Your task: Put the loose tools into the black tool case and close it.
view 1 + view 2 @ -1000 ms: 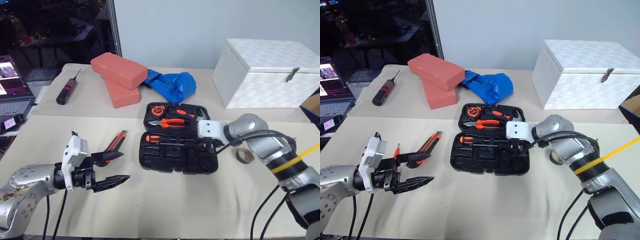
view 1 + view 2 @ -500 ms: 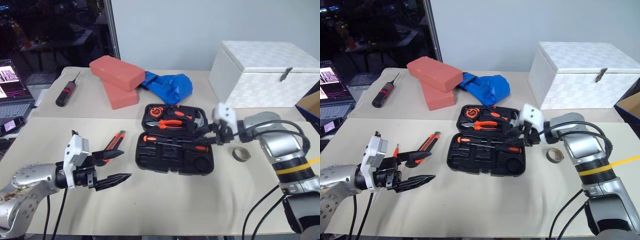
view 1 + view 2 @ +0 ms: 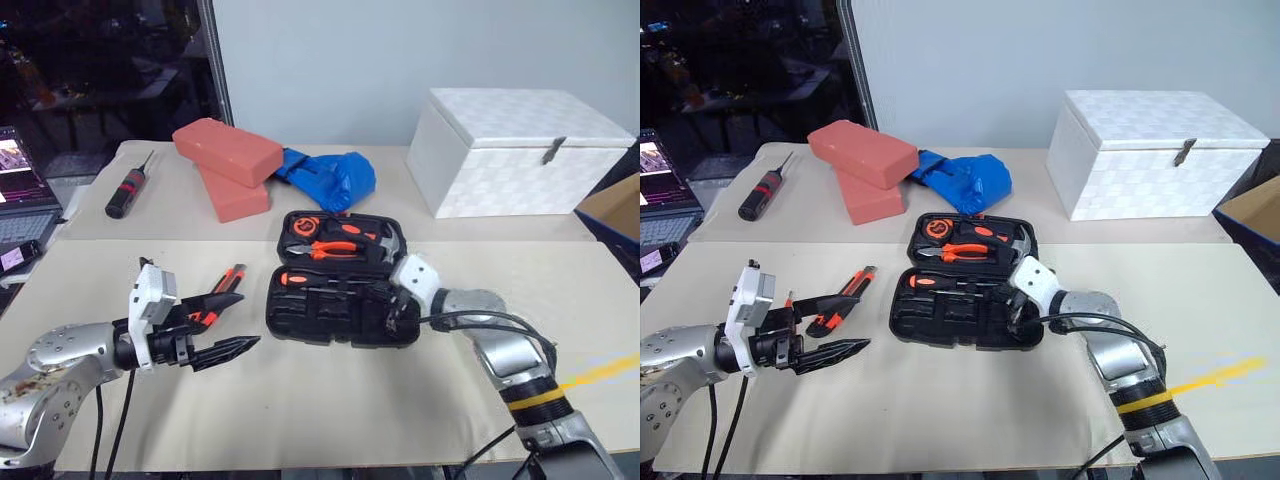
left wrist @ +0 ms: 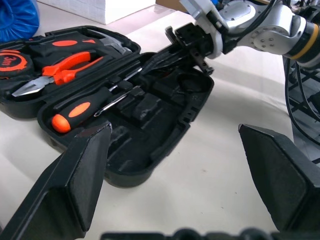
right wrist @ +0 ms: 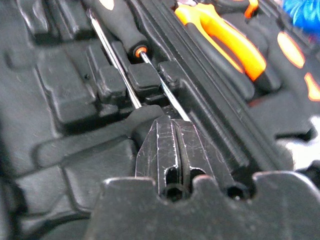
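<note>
The black tool case (image 3: 340,285) lies open at the centre of the head views, on the beige desk (image 3: 330,400). Its far half holds orange-handled pliers (image 3: 330,246) and a tape measure (image 3: 303,226); its near half holds a screwdriver (image 3: 312,280) with an orange-and-black handle. The right gripper (image 3: 392,318) reaches in from the lower right of the frame, forearm low over the desk, wrist bent so its tip sits at the right end of the near half. The left gripper (image 3: 225,325) comes in from the lower left, held roughly level and pointing toward the case, its jaws spread wide with nothing between them. The orange-and-black utility knife (image 3: 845,296) lies on the desk just behind the left gripper's fingers, left of the case. In the upper part of the frame sit two red bricks (image 3: 225,160), a blue cloth (image 3: 330,178), a white box (image 3: 520,150), and a black-and-red screwdriver (image 3: 125,188) at upper left.

In the left wrist view the two black fingers (image 4: 70,185) stand far apart at the lower corners, framing the open case, with the right gripper (image 4: 192,42) at the case's far edge near the top centre.

In the right wrist view the jaws are pressed together, empty, the tip resting against the moulded black recesses just below two thin metal shafts (image 5: 112,60); orange plier handles (image 5: 225,40) cross the upper right.
</note>
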`<state>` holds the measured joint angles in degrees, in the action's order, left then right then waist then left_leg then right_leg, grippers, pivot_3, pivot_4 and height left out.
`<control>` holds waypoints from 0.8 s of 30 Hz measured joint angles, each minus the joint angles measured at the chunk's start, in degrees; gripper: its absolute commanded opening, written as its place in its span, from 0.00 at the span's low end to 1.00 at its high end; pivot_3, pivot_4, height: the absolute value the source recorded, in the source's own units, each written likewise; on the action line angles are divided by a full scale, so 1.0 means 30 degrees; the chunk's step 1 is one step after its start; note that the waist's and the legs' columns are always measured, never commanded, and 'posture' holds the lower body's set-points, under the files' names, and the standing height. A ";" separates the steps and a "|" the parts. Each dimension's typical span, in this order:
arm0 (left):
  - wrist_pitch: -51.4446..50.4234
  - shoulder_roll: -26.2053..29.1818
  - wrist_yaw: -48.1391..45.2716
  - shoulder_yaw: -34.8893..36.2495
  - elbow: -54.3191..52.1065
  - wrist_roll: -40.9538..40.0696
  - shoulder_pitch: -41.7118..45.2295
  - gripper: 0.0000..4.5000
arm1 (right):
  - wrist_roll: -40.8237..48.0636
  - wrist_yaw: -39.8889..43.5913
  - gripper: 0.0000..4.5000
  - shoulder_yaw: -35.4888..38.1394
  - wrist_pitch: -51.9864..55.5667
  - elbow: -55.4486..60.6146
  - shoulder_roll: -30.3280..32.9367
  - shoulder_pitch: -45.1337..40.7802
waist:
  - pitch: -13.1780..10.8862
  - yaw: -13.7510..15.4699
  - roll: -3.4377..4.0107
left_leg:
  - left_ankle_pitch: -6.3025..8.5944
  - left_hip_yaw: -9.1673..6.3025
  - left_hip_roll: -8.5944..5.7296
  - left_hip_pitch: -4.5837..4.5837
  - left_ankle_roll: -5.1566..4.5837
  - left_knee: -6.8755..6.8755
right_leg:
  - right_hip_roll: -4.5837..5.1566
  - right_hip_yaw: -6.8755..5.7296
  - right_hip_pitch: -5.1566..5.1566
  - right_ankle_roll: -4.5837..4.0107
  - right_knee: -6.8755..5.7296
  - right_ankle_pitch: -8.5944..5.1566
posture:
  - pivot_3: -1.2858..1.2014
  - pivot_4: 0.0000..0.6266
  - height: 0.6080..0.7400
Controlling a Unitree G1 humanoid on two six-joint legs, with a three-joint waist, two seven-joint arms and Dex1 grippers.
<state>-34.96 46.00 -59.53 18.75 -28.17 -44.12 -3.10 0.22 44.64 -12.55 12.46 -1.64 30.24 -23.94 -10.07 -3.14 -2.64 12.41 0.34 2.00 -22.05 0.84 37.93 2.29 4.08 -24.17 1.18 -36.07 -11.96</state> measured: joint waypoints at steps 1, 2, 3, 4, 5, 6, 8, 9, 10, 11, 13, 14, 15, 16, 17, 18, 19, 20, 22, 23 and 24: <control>0.0015 -0.0050 0.0187 0.0215 0.0013 -0.0001 -0.0203 0.97 | 0.0154 -0.0086 0.01 0.0147 0.0003 0.0106 -0.0160 0.0071 | -0.0005 -0.0011 -0.0005 | -0.0001 -0.0005 0.0001 -0.0005 -0.0001 0.0000 | 0.0000 0.0000 -0.0012 -0.0005 0.0000 -0.0003 | 0.52 0.24 1.00; 0.0012 -0.0235 0.0530 0.0473 0.0016 0.0001 -0.0382 0.97 | 0.0362 -0.0082 0.01 0.0296 0.0045 0.0339 -0.0187 0.0264 | -0.0010 -0.0010 0.0004 | -0.0001 -0.0006 -0.0001 -0.0021 -0.0001 0.0000 | 0.0001 0.0005 -0.0029 -0.0005 -0.0003 -0.0002 | 0.52 0.24 1.00; -0.0017 -0.0494 0.1077 0.0753 0.0020 -0.0001 -0.0521 0.97 | 0.0733 0.0022 0.01 0.0602 0.0198 0.0802 -0.0206 0.0600 | -0.0017 0.0003 0.0010 | -0.0002 -0.0008 -0.0001 -0.0029 -0.0002 0.0000 | 0.0003 0.0005 -0.0035 -0.0003 -0.0006 -0.0001 | 0.52 0.24 1.00; -0.0074 -0.0896 0.1837 0.1150 0.0015 -0.0003 -0.0648 0.97 | 0.1486 0.0143 0.01 0.0984 0.0612 0.1460 -0.0308 0.0938 | -0.0024 0.0027 0.0019 | -0.0003 -0.0014 0.0003 -0.0035 -0.0002 0.0000 | 0.0003 0.0003 -0.0039 0.0000 -0.0013 0.0001 | 0.52 0.24 1.00; -0.0143 -0.1441 0.2959 0.1613 0.0117 0.0021 -0.0747 0.97 | 0.2598 0.0400 0.07 0.1478 0.1235 0.2440 -0.0433 0.1158 | -0.0032 0.0027 0.0030 | -0.0004 -0.0013 0.0004 -0.0042 -0.0003 0.0000 | 0.0003 0.0005 -0.0047 0.0003 -0.0031 0.0004 | 0.52 0.24 1.00; -0.0267 -0.1795 0.3978 0.1838 0.0126 0.0101 -0.0751 0.97 | 0.3892 0.0861 0.14 0.1968 0.2127 0.3495 -0.0275 0.1270 | -0.0037 0.0038 0.0034 | -0.0004 -0.0020 0.0003 -0.0059 -0.0004 0.0000 | 0.0000 0.0001 -0.0051 0.0017 -0.0030 0.0012 | 0.52 0.24 1.00; -0.1130 -0.2579 0.6407 0.2559 0.0118 0.0182 -0.0840 0.97 | 0.6589 0.2466 0.26 0.3078 0.3717 0.6213 0.1184 0.1668 | -0.0047 0.0177 0.0050 | 0.0000 -0.0038 0.0002 -0.0081 -0.0003 -0.0003 | 0.0003 -0.0010 -0.0052 0.0155 -0.0020 0.0056 | 0.52 0.24 1.00; -0.1939 -0.2801 0.7927 0.2987 0.0271 0.0260 -0.0794 0.97 | 0.7931 0.3280 0.33 0.3615 0.4517 0.7475 0.2104 0.1711 | -0.0048 0.0206 0.0046 | 0.0002 -0.0049 -0.0001 -0.0090 -0.0005 -0.0016 | 0.0004 -0.0020 -0.0054 0.0168 -0.0007 0.0052 | 0.52 0.24 1.00; -0.2602 -0.2810 0.9073 0.3333 0.0474 0.0442 -0.0791 0.97 | 0.8763 0.3797 0.42 0.4045 0.4962 0.8332 0.2628 0.1700 | -0.0047 0.0218 0.0023 | 0.0004 -0.0060 0.0001 -0.0093 -0.0007 -0.0034 | 0.0002 -0.0035 -0.0052 0.0166 0.0006 0.0047 | 0.52 0.24 1.00; -0.2855 -0.2810 0.9501 0.3469 0.0577 0.0464 -0.0769 0.97 | 0.9083 0.3958 0.48 0.4199 0.5162 0.8623 0.2747 0.1689 | -0.0037 0.0223 0.0008 | 0.0005 -0.0066 0.0001 -0.0089 -0.0008 -0.0043 | 0.0001 -0.0041 -0.0048 0.0162 0.0011 0.0044 | 0.52 0.24 1.00; -0.5032 -0.3164 1.2895 0.3977 0.0243 0.0851 -0.0540 0.97 | 1.1357 0.5504 0.62 0.4880 0.6086 1.0124 0.4174 0.2055 | -0.0048 0.0238 -0.0024 | 0.0007 -0.0068 -0.0017 -0.0104 -0.0004 -0.0046 | 0.0028 -0.0048 -0.0053 0.0160 0.0022 0.0035 | 0.52 0.24 1.00; -0.5740 -0.3464 1.3930 0.4078 -0.0167 0.0916 -0.0553 0.97 | 1.1873 0.6095 0.70 0.5276 0.6108 1.0388 0.4666 0.2287 | -0.0052 0.0276 -0.0018 | 0.0007 -0.0063 -0.0035 -0.0107 -0.0004 -0.0045 | 0.0055 -0.0046 -0.0048 0.0175 0.0029 0.0029 | 0.52 0.24 1.00; -0.6823 -0.3920 1.5404 0.4206 -0.0649 0.1104 -0.0487 0.97 | 1.2427 0.6836 0.77 0.5807 0.6088 1.0604 0.5305 0.2358 | -0.0054 0.0289 -0.0025 | 0.0008 -0.0058 -0.0039 -0.0104 -0.0004 -0.0043 | 0.0061 -0.0044 -0.0036 0.0179 0.0048 0.0029 | 0.52 0.24 1.00; -0.7413 -0.4065 1.6175 0.4212 -0.0810 0.1167 -0.0404 0.97 | 1.2551 0.7149 0.87 0.6042 0.6051 1.0679 0.5573 0.2315 | -0.0051 0.0289 -0.0048 | 0.0007 -0.0059 -0.0041 -0.0104 -0.0004 -0.0042 | 0.0059 -0.0044 -0.0033 0.0180 0.0050 0.0031 | 0.52 0.24 1.00; -0.8123 -0.4184 1.6943 0.4246 -0.0853 0.1193 -0.0221 0.97 | 1.2735 0.7362 0.93 0.6152 0.5983 1.0685 0.5754 0.2281 | -0.0039 0.0288 -0.0071 | 0.0007 -0.0060 -0.0038 -0.0092 -0.0003 -0.0042 | 0.0054 -0.0045 -0.0026 0.0176 0.0048 0.0031 | 0.52 0.24 1.00; -0.8861 -0.4319 1.7638 0.4342 -0.0867 0.1238 -0.0023 0.97 | 1.2752 0.7560 0.99 0.6151 0.5888 1.0663 0.5804 0.2252 | -0.0039 0.0283 -0.0092 | 0.0007 -0.0063 -0.0035 -0.0081 -0.0003 -0.0042 | 0.0048 -0.0050 -0.0023 0.0116 0.0043 0.0001 | 0.52 0.24 1.00; -0.9599 -0.4390 1.8294 0.4391 -0.0935 0.1306 0.0020 0.97 | 1.2734 0.7719 0.99 0.6102 0.5705 1.0577 0.5804 0.2247 | -0.0044 0.0275 -0.0097 | 0.0006 -0.0062 -0.0036 -0.0083 -0.0003 -0.0042 | 0.0046 -0.0050 -0.0032 0.0066 0.0043 -0.0025 | 0.52 0.24 1.00; -1.0157 -0.4509 1.8755 0.4399 -0.0984 0.1454 -0.0012 0.97 | 1.2700 0.7836 0.99 0.6012 0.5503 1.0367 0.5802 0.2229 | -0.0047 0.0235 -0.0092 | 0.0006 -0.0054 -0.0039 -0.0075 -0.0002 -0.0042 | 0.0048 -0.0043 -0.0032 0.0059 0.0037 -0.0028 | 0.52 0.24 1.00; -1.0733 -0.4601 1.9263 0.4295 -0.0963 0.1845 -0.0054 0.85 | 1.2335 0.7820 1.00 0.5752 0.5273 0.9986 0.5764 0.1891 | -0.0048 0.0187 -0.0092 | 0.0005 -0.0049 -0.0036 -0.0083 -0.0001 -0.0042 | 0.0044 -0.0041 -0.0048 0.0045 0.0029 -0.0022 | 0.52 0.24 1.00; -1.0841 -0.4667 1.9404 0.4190 -0.0962 0.2003 -0.0099 0.81 | 1.2298 0.7809 1.00 0.5696 0.5183 0.9885 0.5749 0.1689 | -0.0048 0.0193 -0.0092 | 0.0005 -0.0050 -0.0038 -0.0080 0.0000 -0.0042 | 0.0045 -0.0040 -0.0048 0.0044 0.0027 -0.0022 | 0.52 0.24 1.00; -1.0857 -0.4817 1.9491 0.4037 -0.0982 0.2138 -0.0244 0.69 | 1.2268 0.7817 1.00 0.5692 0.5052 0.9884 0.5750 0.1626 | -0.0048 0.0219 -0.0091 | 0.0006 -0.0052 -0.0037 -0.0082 0.0001 -0.0044 | 0.0045 -0.0042 -0.0046 0.0043 0.0029 -0.0024 | 0.52 0.24 1.00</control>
<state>-67.53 31.55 -1.05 30.87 -31.12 -37.71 -3.83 37.02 68.09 4.53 27.62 28.01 47.49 -19.06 -10.21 -2.49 -2.91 12.43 0.18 1.89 -22.29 0.84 37.80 2.43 3.95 -24.31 1.31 -35.98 -12.03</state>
